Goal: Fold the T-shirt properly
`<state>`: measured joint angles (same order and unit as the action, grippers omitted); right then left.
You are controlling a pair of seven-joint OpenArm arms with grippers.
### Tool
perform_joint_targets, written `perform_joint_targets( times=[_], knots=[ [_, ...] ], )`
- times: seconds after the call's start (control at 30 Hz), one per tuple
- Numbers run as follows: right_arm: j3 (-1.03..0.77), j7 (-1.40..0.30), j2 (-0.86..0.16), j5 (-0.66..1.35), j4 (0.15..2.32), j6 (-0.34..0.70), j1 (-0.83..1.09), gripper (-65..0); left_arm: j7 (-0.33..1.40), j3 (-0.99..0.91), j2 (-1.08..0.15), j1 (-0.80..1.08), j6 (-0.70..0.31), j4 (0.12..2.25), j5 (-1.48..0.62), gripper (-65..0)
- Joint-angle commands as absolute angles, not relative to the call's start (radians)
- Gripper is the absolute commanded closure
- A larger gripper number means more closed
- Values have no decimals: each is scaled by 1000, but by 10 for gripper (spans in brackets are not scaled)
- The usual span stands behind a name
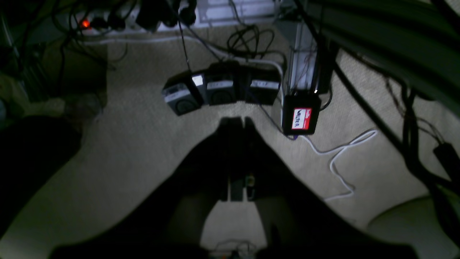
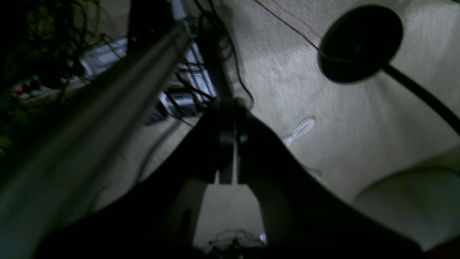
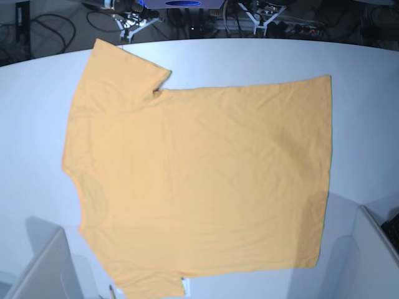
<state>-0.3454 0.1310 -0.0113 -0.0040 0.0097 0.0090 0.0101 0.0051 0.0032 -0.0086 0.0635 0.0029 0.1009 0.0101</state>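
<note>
The orange-yellow T-shirt (image 3: 199, 180) lies spread flat on the white table (image 3: 361, 68), plain side up. Its neckline (image 3: 87, 193) points left and its hem (image 3: 327, 168) runs down the right. One sleeve (image 3: 124, 62) reaches the far left, the other (image 3: 149, 283) the near edge. Both grippers show beyond the table's far edge in the base view. In the left wrist view my left gripper (image 1: 237, 122) is shut and empty, hanging over carpeted floor. In the right wrist view my right gripper (image 2: 233, 108) has its fingertips together with nothing between them, also off the table.
Pale panels stand at the near left (image 3: 43, 268) and near right (image 3: 374, 255) corners. Below the left gripper are black power adapters (image 1: 219, 88), a red-labelled box (image 1: 301, 118) and a white cable (image 1: 337, 158). A metal bar (image 2: 107, 108) and a round black stand base (image 2: 359, 43) flank the right gripper.
</note>
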Motion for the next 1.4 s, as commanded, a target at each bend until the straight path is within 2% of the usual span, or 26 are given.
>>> perform_joint_targets(
  times=[0.0, 0.1, 0.13, 0.17, 0.23, 0.3, 0.37, 0.43, 0.53, 0.6, 0.63, 0.7, 0.73, 0.8, 0.83, 1.07, 1.13, 1.3, 1.37],
  knots=[
    [-349, 136, -16, -1, 8, 8, 8, -105, -7, -2, -10, 58, 7, 137, 8, -3],
    [-343, 136, -12, -2, 8, 8, 10, -320, 2, -8, -10, 62, 7, 159, 1, -5],
    [-343, 136, -12, -2, 8, 8, 13, -368, 4, -8, -10, 62, 7, 159, 1, -5],
    [-343, 136, -12, -2, 8, 8, 16, -384, 4, -8, -10, 62, 7, 157, 1, -5],
    [-343, 136, -12, -2, 16, 8, 35, -359, 4, -8, -10, 64, 7, 157, 1, -7],
    [-343, 137, -15, -2, 16, 8, 44, -287, 4, -8, -10, 65, 7, 157, 1, -10],
    [-348, 139, -16, -2, 16, 8, 53, -165, 4, -8, -10, 65, 7, 157, 1, -61],
    [-349, 142, -16, -1, 16, 8, 54, 0, 4, -8, -10, 67, 8, 157, 1, -155],
    [-343, 139, -16, -2, 16, 8, 54, 0, 4, -8, -10, 79, 8, 157, 1, -318],
    [-348, 139, -16, -1, 16, 7, 50, 0, 4, -8, -10, 79, 8, 157, 1, -374],
    [-349, 139, -16, -1, 16, 7, 50, 0, 5, -8, -10, 79, 8, 157, 1, -370],
    [-346, 137, -16, -1, 16, 7, 51, 0, 15, -8, -10, 79, 8, 157, 1, -313],
    [-343, 139, -18, -2, 16, 7, 54, 0, 41, -8, -10, 76, 8, 157, 1, -252],
    [-343, 139, -35, -2, 16, 7, 56, 0, 104, -10, -8, 68, 8, 157, 1, -71],
    [-343, 139, -36, -2, 16, 7, 56, 0, 128, -10, -8, 67, 8, 160, 1, 0],
    [-340, 142, -74, -5, 21, 10, 81, 0, 119, -4, -8, 90, 7, 165, 1, 0],
    [-340, 139, -74, -5, 59, 19, 96, 0, 62, 2, -10, 110, 7, 168, 7, 0],
    [-340, 128, -74, -5, 160, 122, 177, 0, -68, 4, -28, 180, 5, 168, 12, 0],
    [-340, 117, -74, -5, 194, 127, 216, 0, -110, 4, -36, 213, 5, 170, 12, 0]
  ],
)
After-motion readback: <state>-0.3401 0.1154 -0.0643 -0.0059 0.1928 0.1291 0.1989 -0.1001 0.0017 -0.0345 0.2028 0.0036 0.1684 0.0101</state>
